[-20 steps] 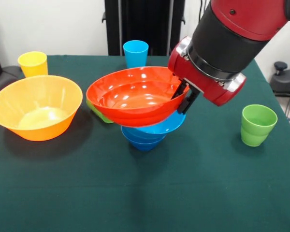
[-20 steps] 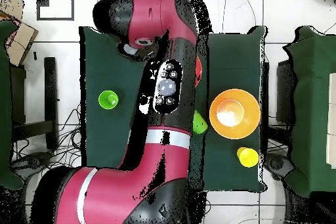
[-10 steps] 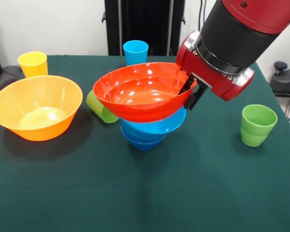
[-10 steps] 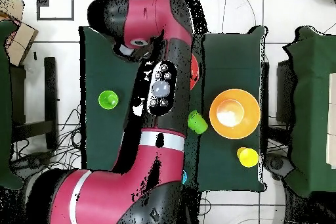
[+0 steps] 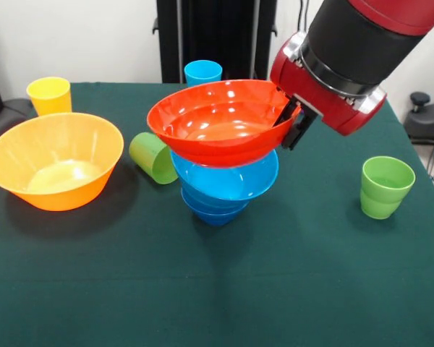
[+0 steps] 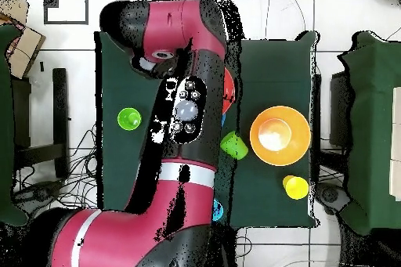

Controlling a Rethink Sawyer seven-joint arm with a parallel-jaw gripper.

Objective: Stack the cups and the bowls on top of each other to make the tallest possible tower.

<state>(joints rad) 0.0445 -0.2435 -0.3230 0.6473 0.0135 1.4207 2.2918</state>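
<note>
The green-covered bench (image 5: 217, 289) fills most of the front view, and the red and black arm (image 5: 362, 43) comes in from the upper right of the frame; in the overhead view the arm (image 6: 184, 123) runs up the middle and hides most of what lies beneath it. The big yellow-orange bowl (image 5: 54, 160) sits upright at the left of the front view, apart from the rest. At centre the orange-red bowl (image 5: 220, 123) is tilted, its right rim pinched in the pincer (image 5: 293, 121), which is closed on that rim; the bowl hangs just above the blue bowls. Those blue bowls (image 5: 224, 184) stand nested as a small tower at the middle of the bench. A green cup (image 5: 153, 157) lies on its side between the yellow-orange bowl and the tower, mouth toward the left. Another green cup (image 5: 385, 186) stands upright at the right edge. A yellow cup (image 5: 49, 95) stands at the upper left, and a light blue cup (image 5: 202, 72) stands at the top centre, behind the orange-red bowl.
</note>
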